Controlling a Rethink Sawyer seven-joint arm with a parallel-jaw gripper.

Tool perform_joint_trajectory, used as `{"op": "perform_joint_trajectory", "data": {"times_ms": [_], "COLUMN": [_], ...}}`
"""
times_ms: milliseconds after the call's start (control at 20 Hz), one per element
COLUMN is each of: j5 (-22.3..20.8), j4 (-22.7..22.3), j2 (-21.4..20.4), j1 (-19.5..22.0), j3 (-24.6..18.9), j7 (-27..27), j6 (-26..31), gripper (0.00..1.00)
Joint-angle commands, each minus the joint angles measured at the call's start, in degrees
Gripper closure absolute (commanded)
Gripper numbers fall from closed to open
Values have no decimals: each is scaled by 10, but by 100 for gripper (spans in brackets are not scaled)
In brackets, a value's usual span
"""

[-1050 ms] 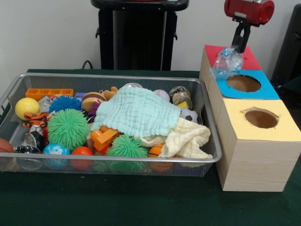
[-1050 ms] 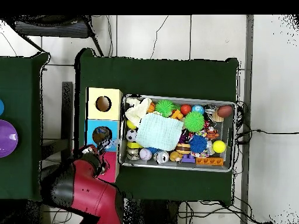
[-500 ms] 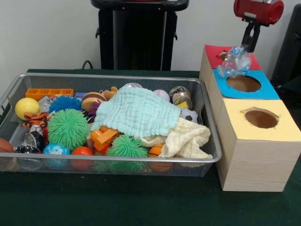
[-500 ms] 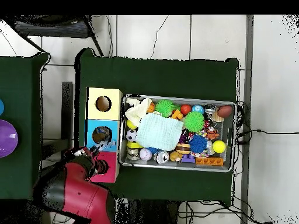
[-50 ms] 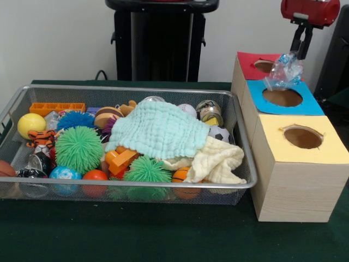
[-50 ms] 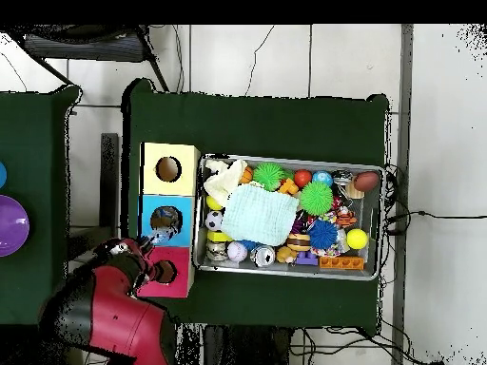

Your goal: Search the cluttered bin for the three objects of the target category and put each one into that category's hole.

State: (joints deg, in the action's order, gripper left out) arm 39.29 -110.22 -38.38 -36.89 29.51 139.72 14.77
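My gripper (image 5: 299,48) hangs at the top right of the front view, shut on a crumpled clear plastic wrapper (image 5: 284,72). The wrapper dangles above the line where the red box top (image 5: 248,60) meets the blue box top (image 5: 315,105), just behind the blue box's hole (image 5: 282,97). The red box's hole (image 5: 264,66) shows to the wrapper's left. In the overhead view the gripper (image 6: 152,245) and the wrapper (image 6: 164,234) sit between the blue hole (image 6: 165,220) and the red hole (image 6: 165,273). The wire bin (image 5: 136,88) holds several toys.
A yellow-topped box (image 5: 272,131) with its own hole (image 5: 303,137) stands nearest the camera. In the bin a mint cloth (image 5: 158,130) and a cream cloth (image 5: 218,161) cover part of the pile; green spiky balls (image 5: 79,148), an orange brick (image 5: 121,160) and small balls lie around.
The gripper has carried the wrapper rightward in the front view, off the red box top toward the blue hole's far edge. The red hole is now uncovered. The bin is unchanged.
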Motion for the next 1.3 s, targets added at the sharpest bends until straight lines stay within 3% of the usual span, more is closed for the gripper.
{"op": "perform_joint_trajectory", "data": {"times_ms": [50,350,850,1300], "j5": [43,49,43,40], "j4": [52,68,33,42], "j2": [28,30,22,32], "j1": [10,39,93,76], "j3": [-23,-55,-112,-91], "j7": [171,139,105,130], "j6": [26,-12,-31,9], "gripper": [100,100,100,100]}}
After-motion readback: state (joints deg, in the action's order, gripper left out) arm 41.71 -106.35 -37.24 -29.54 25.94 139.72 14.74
